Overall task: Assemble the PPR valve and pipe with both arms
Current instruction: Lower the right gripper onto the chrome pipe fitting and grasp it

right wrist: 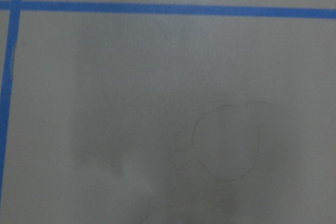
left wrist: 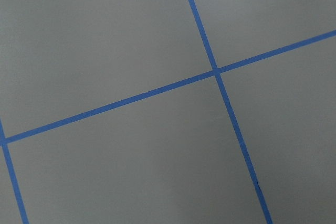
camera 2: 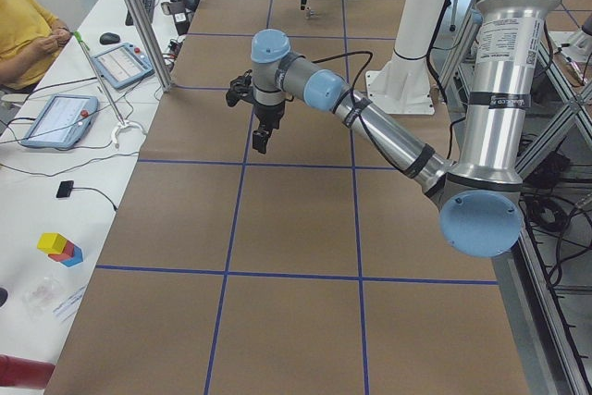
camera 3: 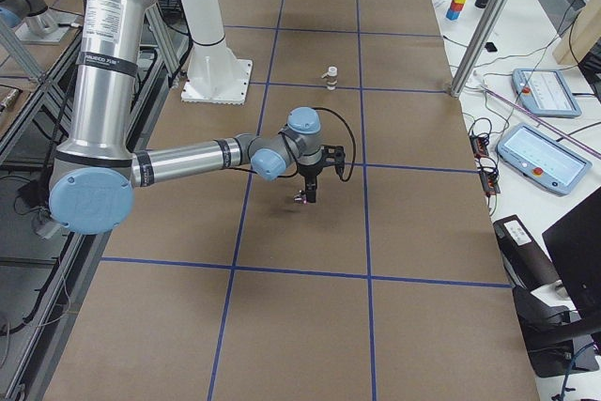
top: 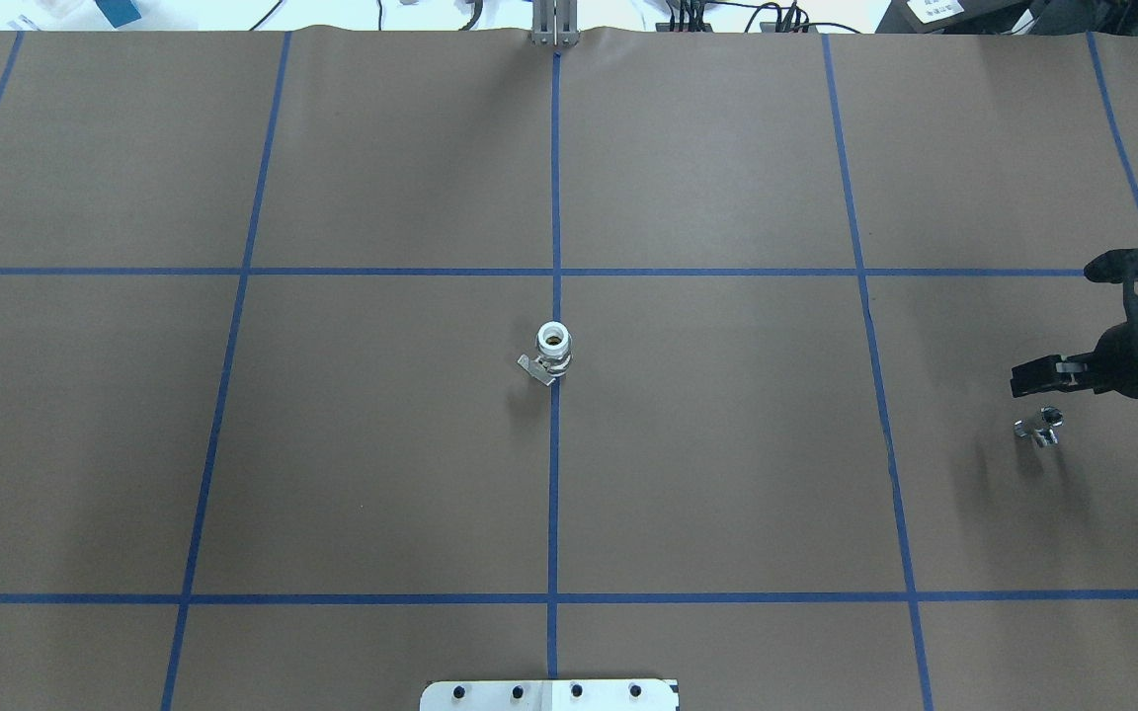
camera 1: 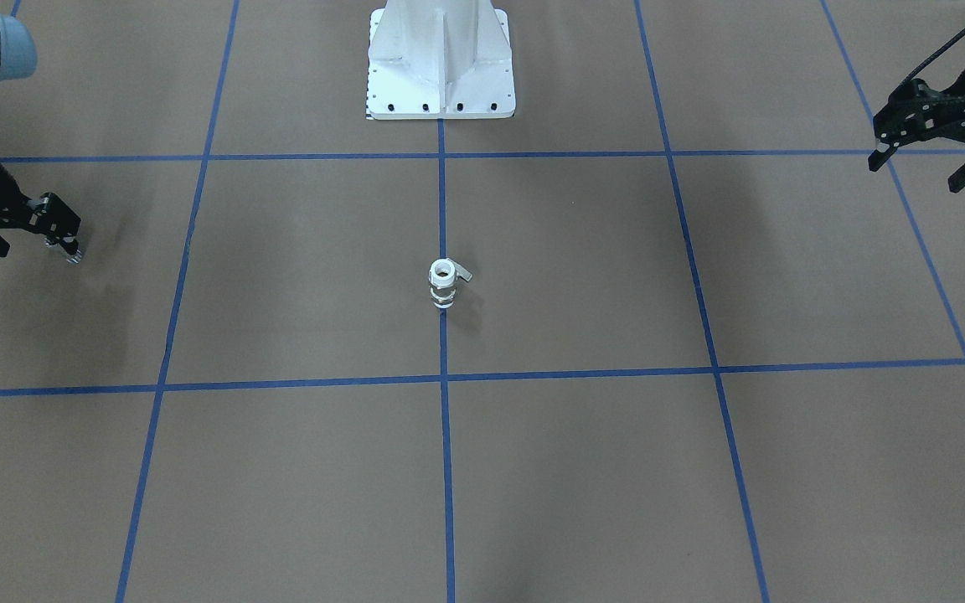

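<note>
**Brown counter (camera 1: pixel 583 469) marked with a blue tape grid (camera 1: pixel 446 469), valve alone at its middle**

Standing upright on the grid's centre line, the PPR valve (camera 1: pixel 442 285) shows its white open end upward. It has metal bands around its middle, and its small grey lever (camera 1: pixel 464 275) sticks out toward the robot's left side. It stands free, with both grippers well apart from it, one toward each end of the counter.

The pipe (top: pixel 1038 430), a short silver stub, is far off on the robot's right, below the tips of the right gripper (camera 1: pixel 64 249). That gripper points down with its fingers spread wide open. The stub rests on the counter. The right arm (camera 3: pixel 188 161) reaches out low and nearly level to it.

On the other side the left gripper (camera 1: pixel 918 173) hangs above bare counter with its two fingers spread wide, carried by the left arm (camera 2: pixel 388 136). Behind the valve, on the same centre line, stands the white pedestal (camera 1: pixel 441 75). Beyond the counter's edge a person in a yellow sleeve (camera 2: pixel 23 30) sits by two tablets (camera 2: pixel 55 119)
</note>
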Motion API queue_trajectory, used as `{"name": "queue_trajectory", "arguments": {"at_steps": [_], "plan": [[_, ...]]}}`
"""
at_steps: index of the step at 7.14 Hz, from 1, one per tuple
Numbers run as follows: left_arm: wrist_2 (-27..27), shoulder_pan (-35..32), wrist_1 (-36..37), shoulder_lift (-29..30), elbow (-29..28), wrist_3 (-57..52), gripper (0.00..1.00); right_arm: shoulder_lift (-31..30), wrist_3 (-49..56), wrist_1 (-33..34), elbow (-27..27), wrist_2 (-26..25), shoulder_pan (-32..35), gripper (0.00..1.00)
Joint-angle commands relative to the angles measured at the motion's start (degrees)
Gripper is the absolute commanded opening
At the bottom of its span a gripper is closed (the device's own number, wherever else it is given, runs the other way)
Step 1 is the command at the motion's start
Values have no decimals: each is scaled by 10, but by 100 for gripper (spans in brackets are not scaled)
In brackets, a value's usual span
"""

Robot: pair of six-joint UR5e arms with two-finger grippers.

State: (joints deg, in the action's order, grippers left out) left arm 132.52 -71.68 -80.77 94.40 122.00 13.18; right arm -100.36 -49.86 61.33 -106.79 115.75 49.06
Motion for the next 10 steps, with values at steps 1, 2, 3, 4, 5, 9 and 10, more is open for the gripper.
{"name": "queue_trajectory", "arguments": {"at_steps": [1, 2, 3, 4, 5, 9, 10], "plan": [[0, 0, 0, 0, -3, 1, 100, -8, -7, -8, 6, -15, -40, 77], [0, 0, 0, 0, -4, 1, 100, -10, -6, -8, 5, -12, -41, 68], [0, 0, 0, 1, -4, 3, 99, -18, -1, -8, 4, -12, -40, 67], [0, 0, -1, 1, -3, 4, 100, -26, 0, -8, -1, -9, -39, 67], [0, 1, 0, 1, -3, 4, 100, -26, 0, -8, -4, -8, -38, 65], [0, 1, -1, 1, -3, 4, 100, -19, -1, -8, -2, 1, -35, 52], [0, 1, -1, 1, -3, 4, 100, -19, -1, -8, 0, -3, -34, 52]]}}
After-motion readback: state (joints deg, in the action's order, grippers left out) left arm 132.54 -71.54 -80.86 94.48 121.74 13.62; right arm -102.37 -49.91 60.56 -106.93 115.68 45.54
